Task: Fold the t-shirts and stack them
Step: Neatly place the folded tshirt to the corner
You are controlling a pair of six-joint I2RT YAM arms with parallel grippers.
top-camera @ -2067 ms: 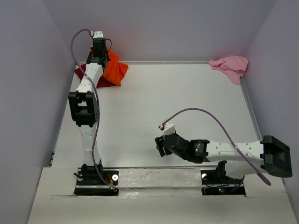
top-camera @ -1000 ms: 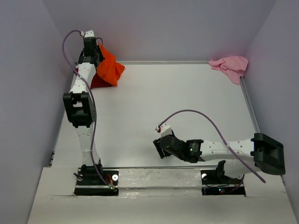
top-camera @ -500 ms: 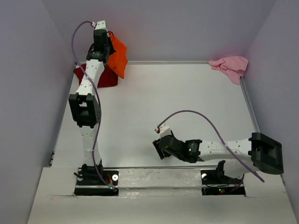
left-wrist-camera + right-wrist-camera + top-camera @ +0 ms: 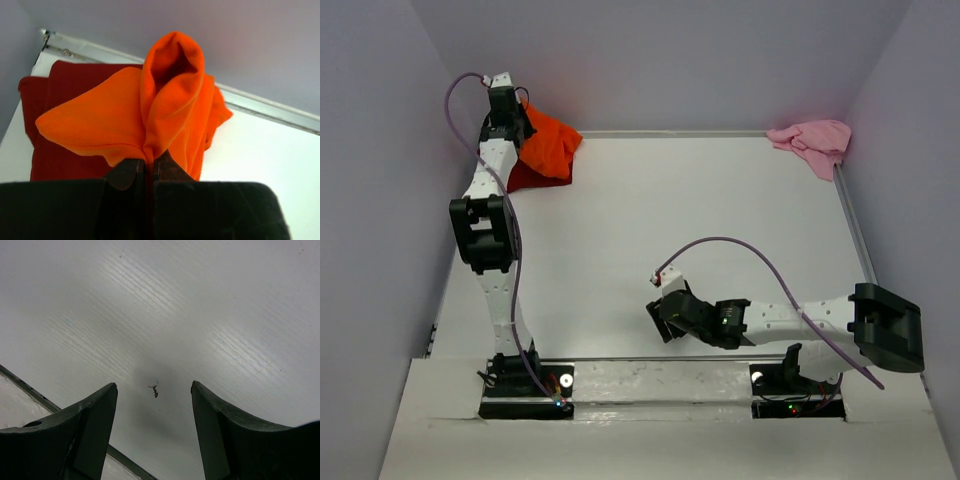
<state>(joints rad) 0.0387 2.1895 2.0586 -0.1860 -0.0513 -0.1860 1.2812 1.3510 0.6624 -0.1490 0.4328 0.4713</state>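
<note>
Well, left gripper (image 4: 149, 167): pinching orange t-shirt (image 4: 170, 100); I see that only up close.
Right gripper (image 4: 154, 386): spread.
Dark red t-shirt (image 4: 65, 85): mostly covered.

**Colour key.** The orange t-shirt (image 4: 170, 100) is a plain, saturated orange with no pattern, shading darker inside its folds. The dark red t-shirt (image 4: 65, 90) is a uniform deep crimson, likewise unpatterned. The pink t-shirt (image 4: 812, 140) is a pale, plain pink. The table (image 4: 670, 210) is matt white; the right wrist view shows faint parallel streaks of sheen and one small dark speck (image 4: 155, 391). Its rim (image 4: 670, 132) is light grey. The walls (image 4: 720, 60) are pale lavender-grey. The left arm (image 4: 490, 172) and right arm (image 4: 790, 318) are white with black joint housings, and their cables (image 4: 740, 243) are mauve. The left gripper (image 4: 149, 167) is black with brownish fingertips. The right gripper (image 4: 153, 385) is dark grey-green.
</note>
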